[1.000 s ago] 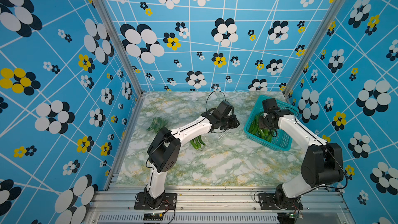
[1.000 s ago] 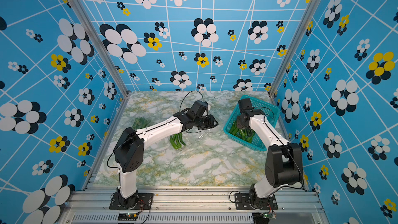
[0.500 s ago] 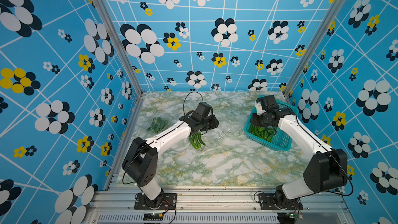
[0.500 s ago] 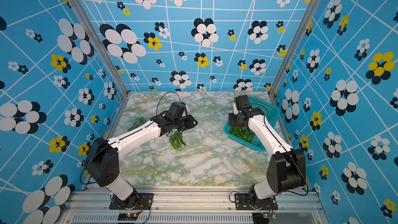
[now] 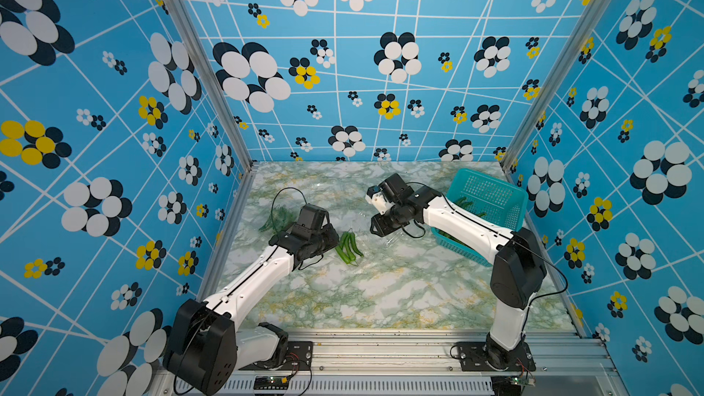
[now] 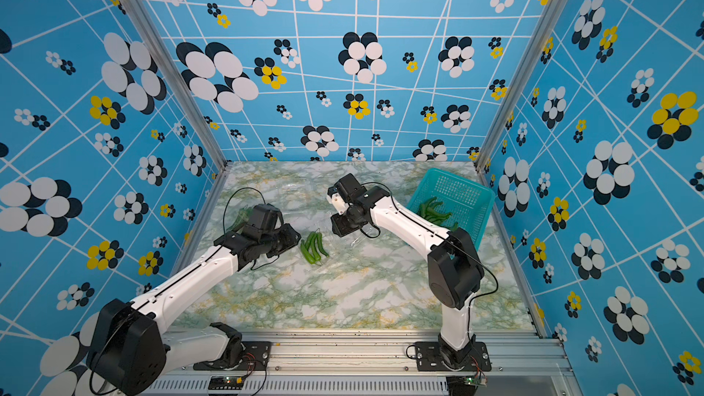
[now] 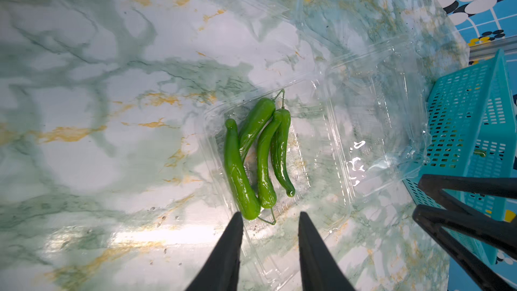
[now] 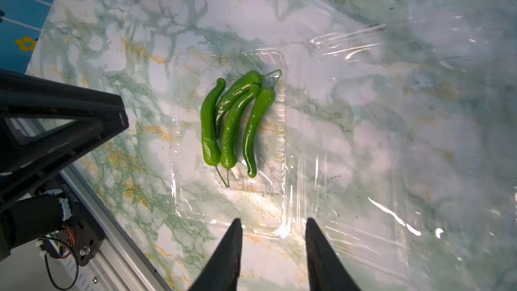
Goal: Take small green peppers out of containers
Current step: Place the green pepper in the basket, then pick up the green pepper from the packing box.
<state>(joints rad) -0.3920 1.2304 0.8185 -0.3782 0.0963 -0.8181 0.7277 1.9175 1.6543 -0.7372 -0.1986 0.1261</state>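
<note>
Green peppers (image 7: 257,158) lying in a clear container (image 7: 319,135)
Left gripper (image 7: 270,215) at the container's rim, narrowly parted, empty; right gripper (image 8: 273,221) near its opposite side, likewise parted, empty

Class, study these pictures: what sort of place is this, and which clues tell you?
Most likely a robot test booth, not a kitchen. Two robot arms are bolted to a metal rail, flower-patterned blue walls box in a marble-look table, and green peppers lie in a clear plastic box.
</note>
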